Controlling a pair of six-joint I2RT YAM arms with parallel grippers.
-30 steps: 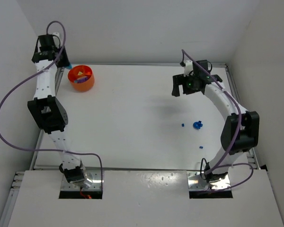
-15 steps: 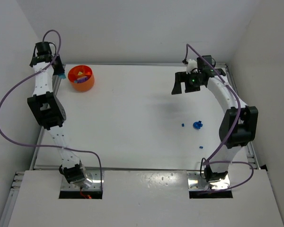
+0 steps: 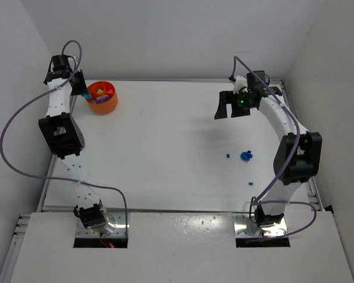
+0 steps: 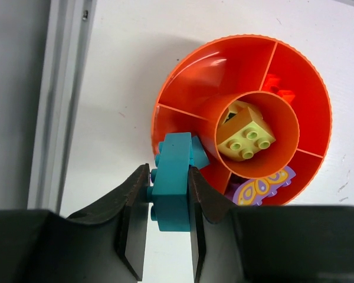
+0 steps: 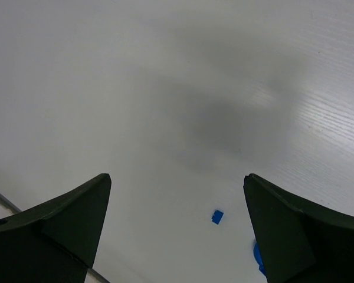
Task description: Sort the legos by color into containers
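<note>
The left tool (image 4: 167, 177) is clenched on a teal brick (image 4: 171, 197), holding it over the left edge of the orange bowl (image 4: 186, 71), a round dish split into a centre cup and outer segments. A lime green brick (image 4: 246, 138) sits in the centre cup and a purple piece (image 4: 262, 187) in a neighbouring segment. The likely risk is that the brick hangs partly over the rim, so letting go here could bounce it onto the bench (image 4: 124, 59) or tip it in with the purple. The right tool (image 5: 177, 180) hovers released and empty, with blue bricks (image 3: 245, 155) on the bench nearby.
</note>
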